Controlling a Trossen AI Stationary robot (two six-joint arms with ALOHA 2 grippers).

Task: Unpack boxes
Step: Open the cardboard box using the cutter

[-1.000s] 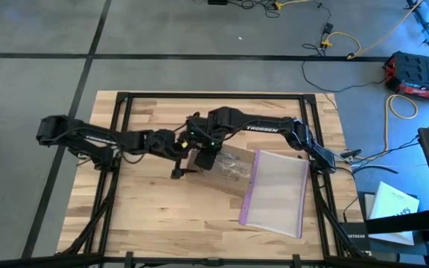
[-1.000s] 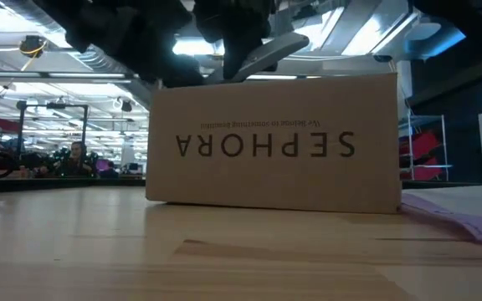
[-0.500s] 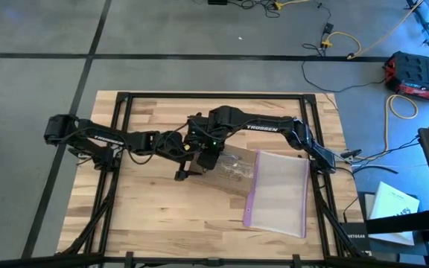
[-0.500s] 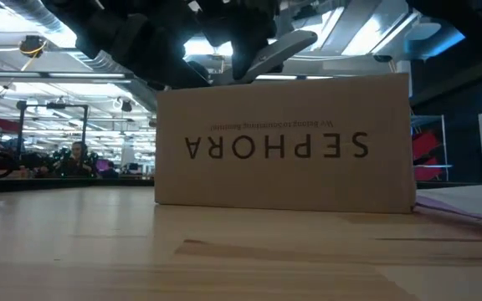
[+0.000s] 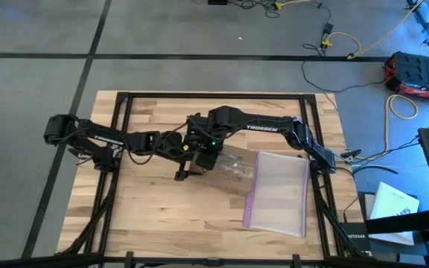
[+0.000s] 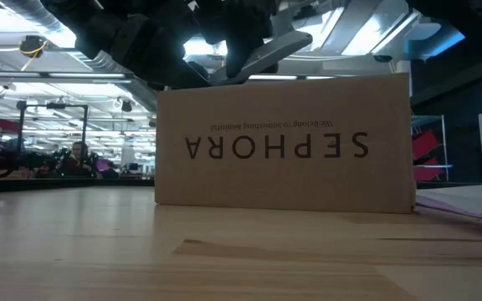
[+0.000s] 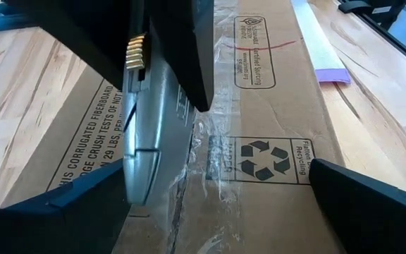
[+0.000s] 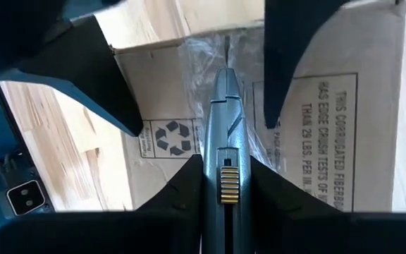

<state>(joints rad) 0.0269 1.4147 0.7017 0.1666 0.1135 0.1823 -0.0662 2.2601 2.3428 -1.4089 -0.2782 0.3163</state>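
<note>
The brown cardboard box (image 6: pixel 283 142) rests on the table at its middle, with "SEPHORA" upside down on its near side. Its taped top seam (image 7: pixel 210 162) faces up. Both arms meet above it. My right gripper (image 8: pixel 224 180) is shut on a grey knife-like tool (image 8: pixel 224 120), also seen above the box in the low view (image 6: pixel 266 52). My left gripper (image 7: pixel 213 173) is open over the box top, one finger on each side of the seam and the tool. In the high view the grippers (image 5: pixel 199 149) hide only the left end of the box. My right gripper pinches the tool's handle (image 8: pixel 224 166) between its two fingers, which lie along the tool. It comes slanting down from above. The tool's tip (image 8: pixel 225 44) is at the clear tape on the box's top seam. Whether my left gripper touches the box, I cannot tell.
A clear plastic bag with a purple zip edge (image 5: pixel 278 190) lies flat to the right of the box, its end reaching the box. Bare wooden table (image 5: pixel 147 208) lies along the near edge and at the left. A black frame (image 5: pixel 118 112) borders the table.
The box has slid a little toward the table's right edge, staying flat on the table, and the bag has shifted right with it. My left arm has moved the same way. Over the last half second everything has stayed about still.
</note>
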